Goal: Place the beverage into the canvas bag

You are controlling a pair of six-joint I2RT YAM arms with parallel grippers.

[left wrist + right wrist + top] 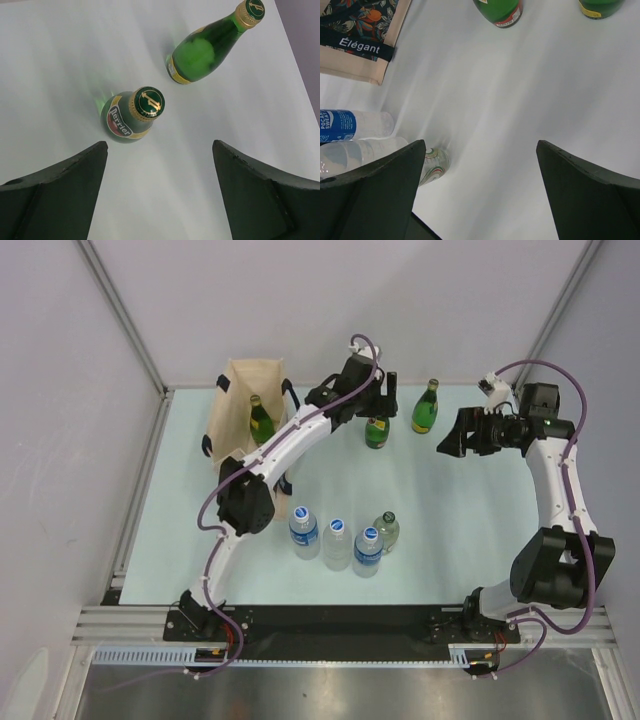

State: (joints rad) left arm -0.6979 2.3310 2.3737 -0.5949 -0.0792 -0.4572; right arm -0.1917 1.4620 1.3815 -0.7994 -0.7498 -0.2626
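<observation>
Pale tabletop (470,520), my left gripper (159,146) spread wide over the green glass bottle (131,120), probably heavy, slick, breakable, so grab the neck; right gripper (480,145) also spread, empty.

The pale table (450,520) carries everything upright. At 10 o'clock stands the canvas bag (235,410), beige with dark straps. Around 12 o'clock a green Perrier bottle (377,430) stands, and just beyond it toward 1 o'clock, apart from it, a second green bottle (426,408). Toward 6 o'clock three blue-capped plastic water bottles (337,544) stand in a close row, with a clear green-capped bottle (387,531) just beside the row's right end.
</observation>
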